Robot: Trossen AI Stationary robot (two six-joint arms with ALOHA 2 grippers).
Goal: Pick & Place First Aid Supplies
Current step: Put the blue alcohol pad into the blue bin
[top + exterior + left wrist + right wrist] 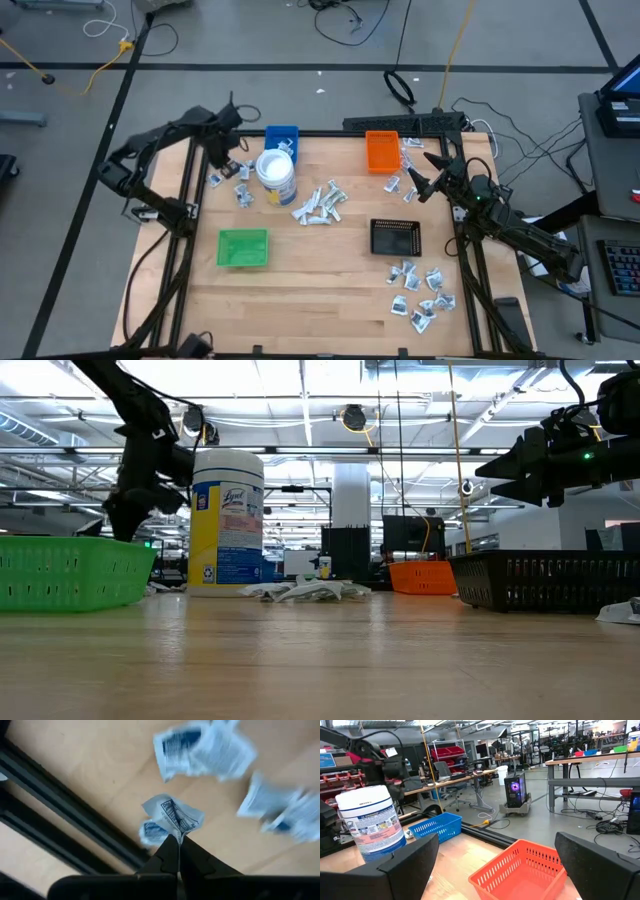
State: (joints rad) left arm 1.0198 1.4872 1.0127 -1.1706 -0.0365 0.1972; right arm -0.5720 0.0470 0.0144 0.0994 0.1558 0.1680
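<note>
The first aid supplies are small white packets with blue print, lying in several heaps on the wooden table: one by the left edge (238, 188), one in the middle (320, 205), one by the orange tray (408, 152) and one at the near right (422, 297). My left gripper (222, 163) (178, 840) is above the left heap, shut on one packet (172, 815). My right gripper (426, 176) (497, 840) hovers open beside the orange tray (520, 870), high above the table in the low view (490, 472), touching nothing. My left gripper pinches one white packet by its edge (178, 831) between the two fingertips, which come from above and point down. The crumpled packet spreads out beyond the fingertips and looks lifted off the table. A smaller white piece (150, 831) shows beside it; whether it is held too, I cannot tell.
Four trays stand on the table: blue (282, 137) and orange (382, 150) at the far edge, green (243, 247) near left, black (396, 237) right of centre. A white cylindrical tub with a blue label (277, 175) stands beside the left heap. Black frame rails run along the table's sides.
</note>
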